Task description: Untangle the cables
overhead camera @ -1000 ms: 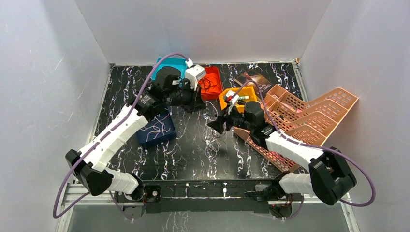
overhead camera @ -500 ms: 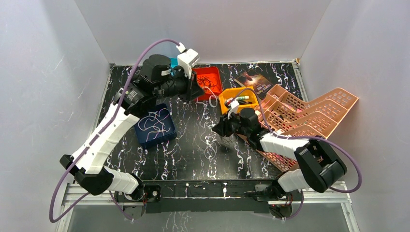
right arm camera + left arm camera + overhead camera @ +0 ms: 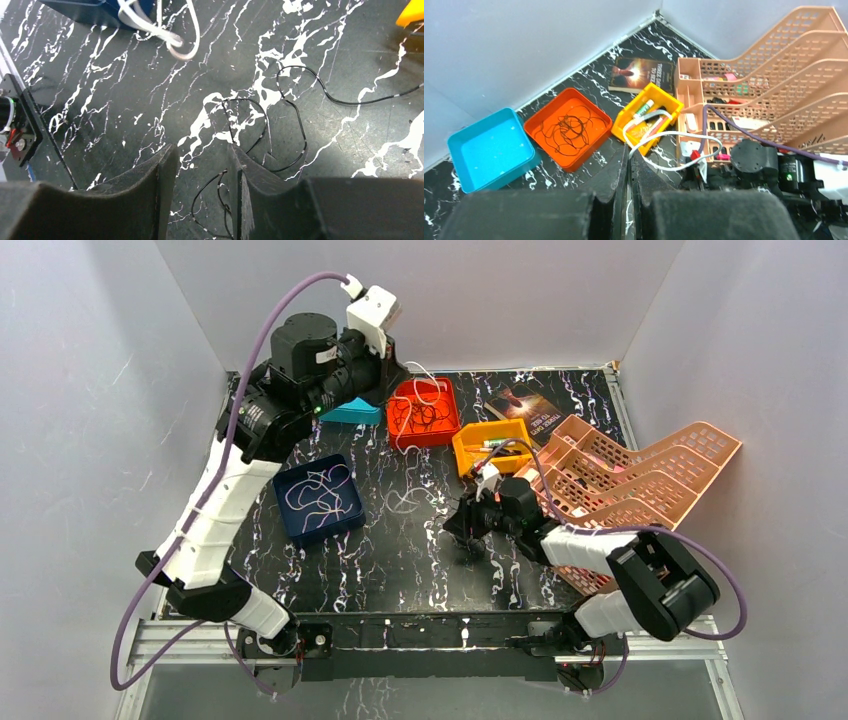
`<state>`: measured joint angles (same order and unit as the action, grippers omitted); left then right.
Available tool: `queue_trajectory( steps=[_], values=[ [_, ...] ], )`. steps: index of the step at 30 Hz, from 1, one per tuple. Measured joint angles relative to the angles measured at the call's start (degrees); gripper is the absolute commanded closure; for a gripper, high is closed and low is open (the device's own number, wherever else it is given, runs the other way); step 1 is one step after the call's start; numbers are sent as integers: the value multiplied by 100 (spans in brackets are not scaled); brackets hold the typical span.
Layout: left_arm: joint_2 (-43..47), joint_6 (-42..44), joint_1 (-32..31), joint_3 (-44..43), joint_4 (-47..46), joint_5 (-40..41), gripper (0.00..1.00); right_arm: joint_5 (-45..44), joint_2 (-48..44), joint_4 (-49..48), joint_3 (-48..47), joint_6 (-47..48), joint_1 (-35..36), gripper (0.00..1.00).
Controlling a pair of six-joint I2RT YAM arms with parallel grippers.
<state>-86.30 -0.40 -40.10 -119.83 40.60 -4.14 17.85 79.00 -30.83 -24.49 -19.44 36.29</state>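
Note:
My left gripper (image 3: 388, 364) is raised high over the back of the table, near the red tray (image 3: 447, 426). It is shut on a white cable (image 3: 674, 144), which loops out from its fingertips (image 3: 636, 159). The white cable hangs down to a loop above the table (image 3: 404, 502). My right gripper (image 3: 463, 526) sits low at the table's middle and is open (image 3: 200, 161). A thin black cable (image 3: 299, 120) lies in curls on the marble; part of it runs between the right fingers, untouched by the left one.
Black cables fill the red tray (image 3: 591, 145). A navy tray (image 3: 296, 522) holds white cables. A teal tray (image 3: 352, 414), an orange tray (image 3: 470, 451), a book (image 3: 530, 405) and a pink wire organiser (image 3: 640, 485) stand at the back and right.
My left arm has risen and swung back-left, lifting the white cable off the table. My right gripper has dropped toward the near side, down to the black cable, and its jaws narrowed.

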Motion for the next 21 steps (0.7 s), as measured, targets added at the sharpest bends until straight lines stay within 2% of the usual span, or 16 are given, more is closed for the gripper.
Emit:
queue_trajectory(
  steps=[5,11,21],
  values=[
    [-17,168,0,-380,-17,337,100,26,-527,168,7,-2,0,42],
    [-2,369,-2,-431,-66,745,100,-2,-1145,481,7,22,0,36],
    [-2,789,-4,-546,-111,1502,100,-37,-1488,826,-9,33,0,32]
  ],
)
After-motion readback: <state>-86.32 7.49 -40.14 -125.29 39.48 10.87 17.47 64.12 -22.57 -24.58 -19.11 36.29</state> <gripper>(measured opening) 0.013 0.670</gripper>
